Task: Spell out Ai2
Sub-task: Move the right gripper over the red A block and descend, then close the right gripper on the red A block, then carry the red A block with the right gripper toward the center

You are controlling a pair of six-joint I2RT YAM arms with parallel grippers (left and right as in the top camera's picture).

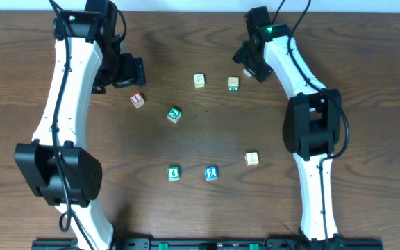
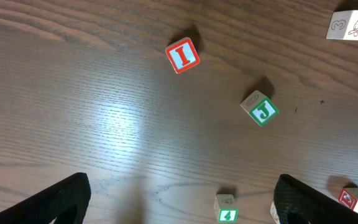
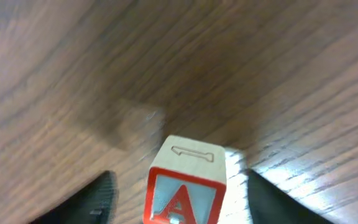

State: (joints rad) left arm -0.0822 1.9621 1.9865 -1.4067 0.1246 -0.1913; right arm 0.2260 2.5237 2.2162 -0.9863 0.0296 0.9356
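A red block with the letter A [image 3: 185, 193] stands between my right gripper's [image 3: 180, 186] two fingers, with a small gap on each side; the jaws are open. In the overhead view this gripper [image 1: 249, 69] is at the back right. The red I block [image 1: 137, 100] lies at the back left, just in front of my left gripper [image 1: 120, 70]. It also shows in the left wrist view [image 2: 183, 55]. The blue 2 block [image 1: 211, 173] lies at the front middle. My left gripper [image 2: 182, 190] is open and empty above the wood.
A green J block [image 1: 174, 114], a bird block [image 1: 198, 80] and a green block [image 1: 232, 83] lie mid-table. A green 4 block [image 1: 173, 173] sits left of the blue 2. A pale block [image 1: 251, 159] lies to the right. The table [image 1: 61, 208] is dark wood.
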